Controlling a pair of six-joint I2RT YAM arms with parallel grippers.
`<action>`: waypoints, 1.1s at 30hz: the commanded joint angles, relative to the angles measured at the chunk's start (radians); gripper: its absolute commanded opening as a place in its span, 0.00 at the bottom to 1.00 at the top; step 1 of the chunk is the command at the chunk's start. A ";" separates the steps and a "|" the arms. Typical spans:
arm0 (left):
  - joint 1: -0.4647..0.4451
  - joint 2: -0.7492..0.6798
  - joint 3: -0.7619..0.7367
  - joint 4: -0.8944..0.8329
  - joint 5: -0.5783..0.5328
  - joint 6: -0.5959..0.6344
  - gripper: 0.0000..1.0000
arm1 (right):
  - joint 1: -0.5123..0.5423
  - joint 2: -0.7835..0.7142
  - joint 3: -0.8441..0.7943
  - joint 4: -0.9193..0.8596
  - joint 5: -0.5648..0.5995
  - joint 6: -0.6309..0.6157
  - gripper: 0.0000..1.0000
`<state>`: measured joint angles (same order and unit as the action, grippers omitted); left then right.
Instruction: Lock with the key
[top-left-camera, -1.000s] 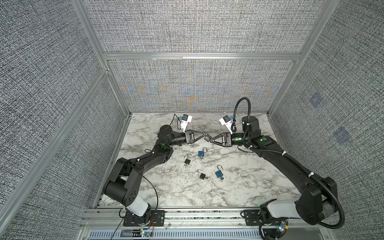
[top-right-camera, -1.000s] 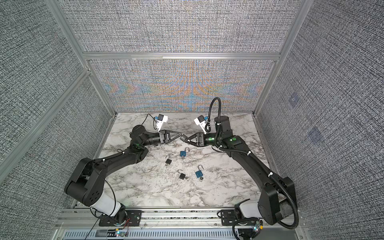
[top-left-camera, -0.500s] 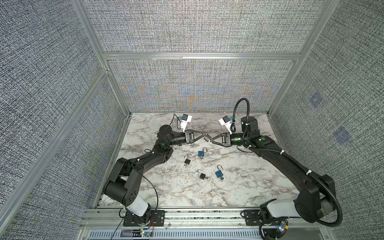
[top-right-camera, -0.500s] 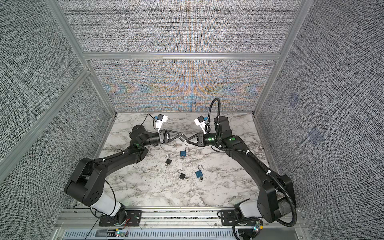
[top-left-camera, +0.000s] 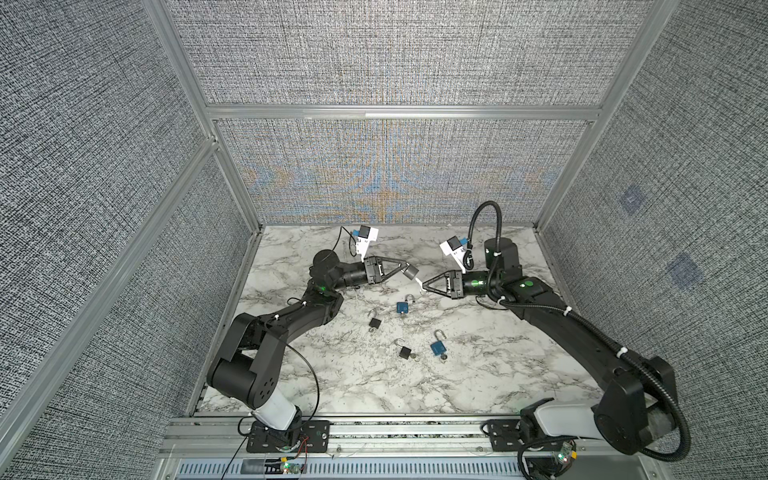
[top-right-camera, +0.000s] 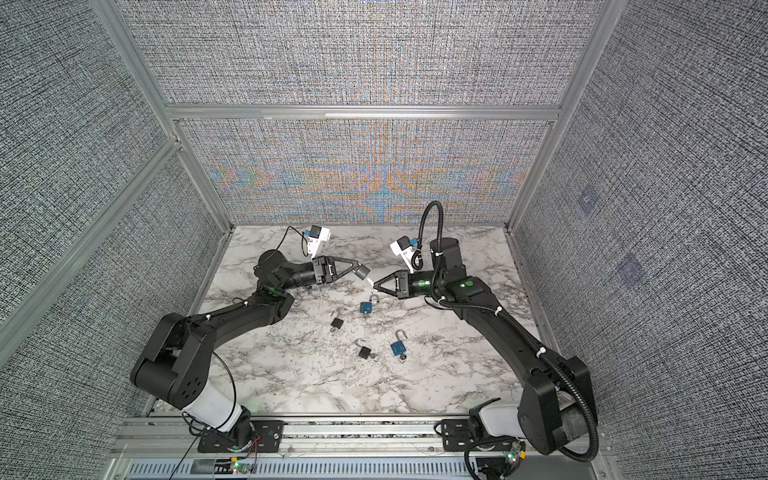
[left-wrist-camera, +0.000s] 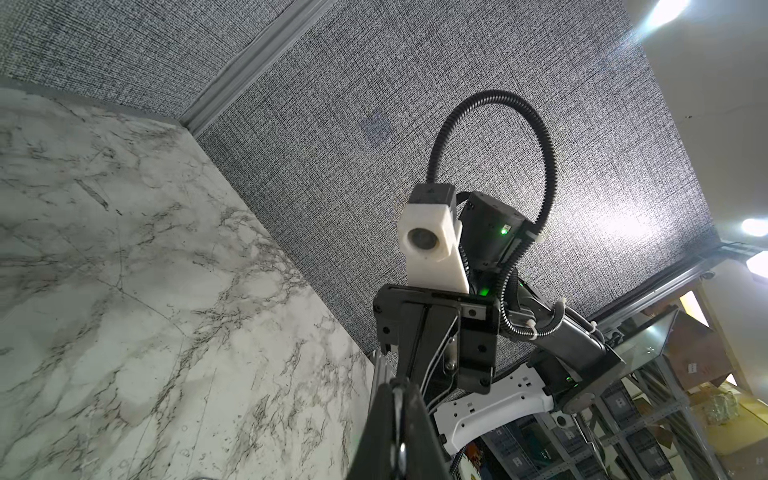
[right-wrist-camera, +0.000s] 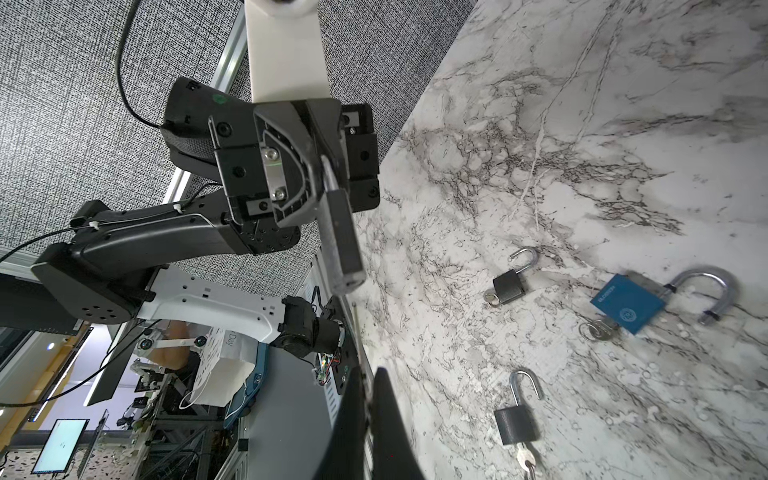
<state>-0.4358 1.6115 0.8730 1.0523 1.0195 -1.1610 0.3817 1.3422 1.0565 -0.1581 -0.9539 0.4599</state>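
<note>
Front pair: a black padlock and a blue padlock lie on the marble table, well in front of the held padlock. Both shackles are swung open, and a key sticks out of the black one's base.
Middle pair: a second black padlock and a second blue padlock lie near the held padlock, under and in front of it. Both are also open.
Right gripper: the right gripper sits just beside the held padlock's keyhole end with its jaws pressed together. Something pale shows at the tips, possibly a key, but I cannot tell.
Held padlock: its grey body is raised clear of the table, with the keyhole end turned toward the right gripper.
Left gripper: the left gripper is to the left of the held padlock, clamped on its shackle end.
Done: one lock has been picked up and presented, and the two arms have been brought tip to tip.
Left: seat a key in the keyway, press the shackle home and turn. The four padlocks on the table remain unlocked.
</note>
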 joint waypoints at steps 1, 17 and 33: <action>0.002 -0.002 0.007 0.054 -0.001 -0.014 0.00 | -0.007 -0.015 -0.004 -0.012 -0.004 -0.002 0.00; -0.077 0.107 0.250 -0.583 -0.039 0.359 0.00 | -0.228 -0.159 -0.064 -0.086 0.121 0.052 0.00; -0.234 0.573 0.841 -1.094 -0.071 0.554 0.00 | -0.431 -0.273 -0.118 -0.119 0.112 0.068 0.00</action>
<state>-0.6567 2.1372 1.6409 0.0509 0.9417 -0.6563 -0.0372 1.0805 0.9493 -0.2577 -0.8417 0.5243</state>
